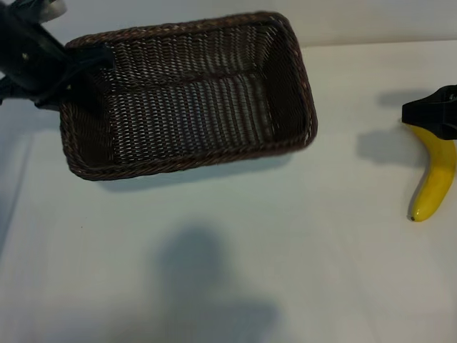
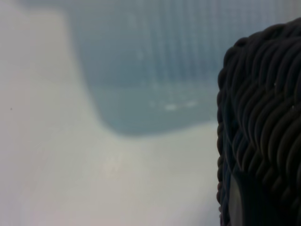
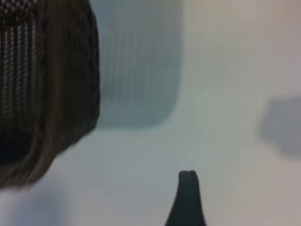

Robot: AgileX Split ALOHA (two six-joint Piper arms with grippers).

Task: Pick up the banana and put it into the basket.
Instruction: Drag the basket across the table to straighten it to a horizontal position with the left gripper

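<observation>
The dark-brown wicker basket (image 1: 189,93) sits at the upper middle of the exterior view, with a shadow beneath its near side. My left gripper (image 1: 94,63) is at the basket's left end, shut on the braided rim (image 2: 263,117), which fills one side of the left wrist view. The yellow banana (image 1: 434,179) lies at the far right of the table. My right gripper (image 1: 432,114) hovers over the banana's upper end and hides it. It is open. Only one dark finger (image 3: 187,197) shows in the right wrist view, with nothing against it. The basket (image 3: 42,84) shows farther off.
The white table (image 1: 228,271) stretches bare between the basket and the banana and towards the near edge. A soft shadow falls on its near middle. The banana lies close to the exterior view's right border.
</observation>
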